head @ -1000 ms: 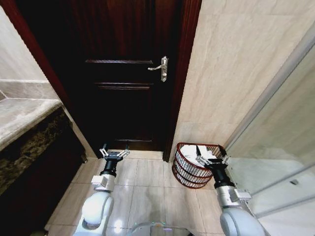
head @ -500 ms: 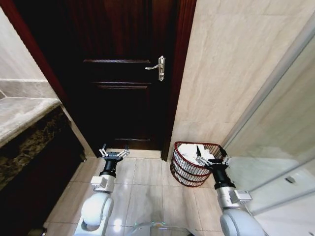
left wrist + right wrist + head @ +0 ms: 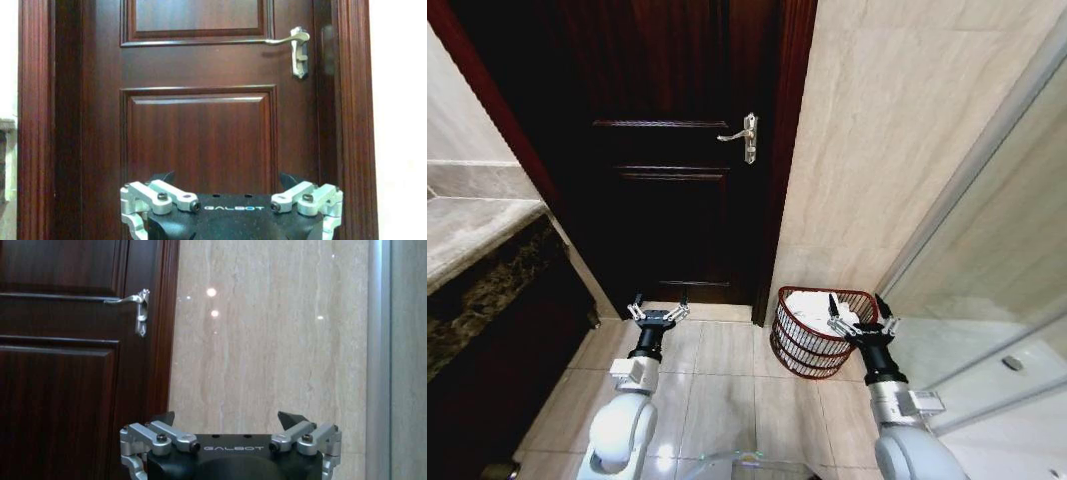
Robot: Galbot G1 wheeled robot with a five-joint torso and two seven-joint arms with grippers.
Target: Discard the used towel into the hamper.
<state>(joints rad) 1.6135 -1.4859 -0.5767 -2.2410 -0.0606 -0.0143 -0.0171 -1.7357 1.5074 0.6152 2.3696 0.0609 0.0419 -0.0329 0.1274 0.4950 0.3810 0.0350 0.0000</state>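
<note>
at far left you have a marble counter edge point(image 3: 467, 235) over a dark cabinet. next, the left pincer point(image 3: 658, 310) hangs low over the floor tiles point(image 3: 722, 370), fingers spread, nothing betw. them, pointing at the dark wood door point(image 3: 677, 200). in the left wrist view the same pincer point(image 3: 230, 192) faces the door panel point(image 3: 200, 140) w/ the lever handle point(image 3: 293, 47) above. moving right in the head view, note the handle point(image 3: 742, 135) near the door's right edge, then the door frame. the hamper point(image 3: 802, 345) sits on the floor against the beige tiled wall point(image 3: 877, 150), just right of the frame; white cloth, prob. the towel point(image 3: 812, 308), lies inside it. the right pincer point(image 3: 859, 315) is at the hamper's right rim, fingers spread, holding nothing; whether it touches the rim, you cannot tell. right wrist view: the pincer point(image 3: 230, 432) faces the wall point(image 3: 267, 340). far right, a glass panel point(image 3: 997, 260).
</note>
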